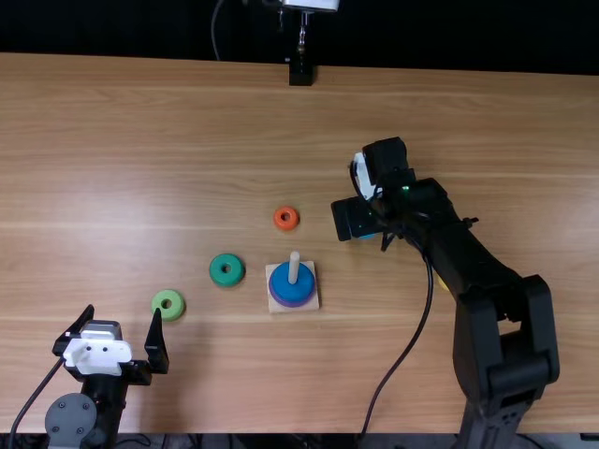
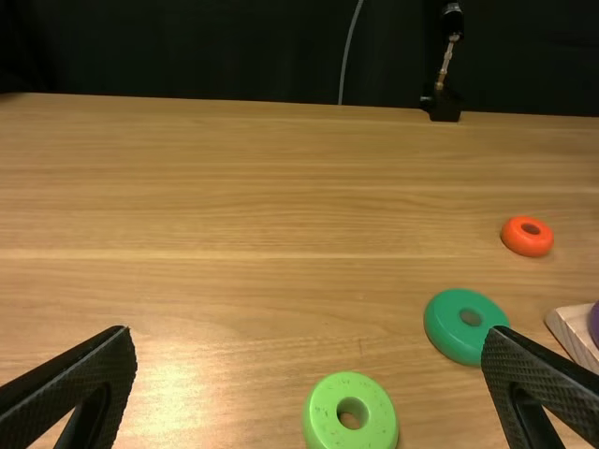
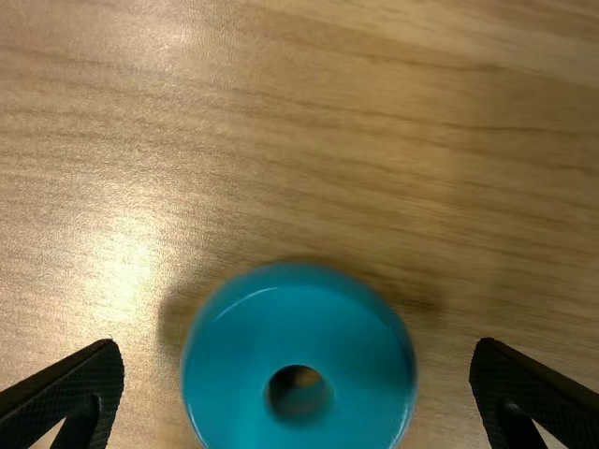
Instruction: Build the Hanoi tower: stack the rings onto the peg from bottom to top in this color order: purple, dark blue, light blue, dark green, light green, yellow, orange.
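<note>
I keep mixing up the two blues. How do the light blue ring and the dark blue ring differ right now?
The light blue ring is a greener, turquoise shade; the dark blue ring is a deeper, truer blue. The light blue one lies on the table between the right claw's spread fingers, while the dark blue one sits threaded on the peg. Both lie flat.

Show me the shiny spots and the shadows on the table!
Top view: pale shine on the table at left, soft shadow beside the left pincer; left wrist view: bright glare near the light green ring; right wrist view: glare and soft shadow beside the light blue ring.
</note>
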`<action>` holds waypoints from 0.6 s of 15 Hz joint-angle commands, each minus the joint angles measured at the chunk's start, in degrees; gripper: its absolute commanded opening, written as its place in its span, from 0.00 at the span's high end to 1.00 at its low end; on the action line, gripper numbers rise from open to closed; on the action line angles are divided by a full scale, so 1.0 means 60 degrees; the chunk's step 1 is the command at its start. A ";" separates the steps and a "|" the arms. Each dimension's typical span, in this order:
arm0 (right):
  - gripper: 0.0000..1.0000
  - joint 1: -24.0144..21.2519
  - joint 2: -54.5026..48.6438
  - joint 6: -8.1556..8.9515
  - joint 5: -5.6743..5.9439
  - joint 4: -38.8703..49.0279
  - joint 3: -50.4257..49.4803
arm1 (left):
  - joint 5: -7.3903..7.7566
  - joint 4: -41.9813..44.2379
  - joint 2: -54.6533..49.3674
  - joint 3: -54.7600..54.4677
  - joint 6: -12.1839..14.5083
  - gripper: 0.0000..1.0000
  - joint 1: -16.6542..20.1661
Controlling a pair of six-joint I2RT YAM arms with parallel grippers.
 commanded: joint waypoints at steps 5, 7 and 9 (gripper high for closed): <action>0.00 0.0133 0.0444 0.0042 -0.0031 -0.0792 0.0505 | 0.0105 -0.0139 -0.0111 -0.0510 0.0050 0.00 0.0068; 0.00 0.0133 0.0532 0.0077 -0.0031 -0.0845 0.0549 | 0.0105 -0.0139 -0.0111 -0.0510 0.0050 0.00 0.0068; 0.00 0.0133 0.0546 0.0112 -0.0031 -0.0845 0.0724 | 0.0105 -0.0139 -0.0111 -0.0510 0.0050 0.00 0.0068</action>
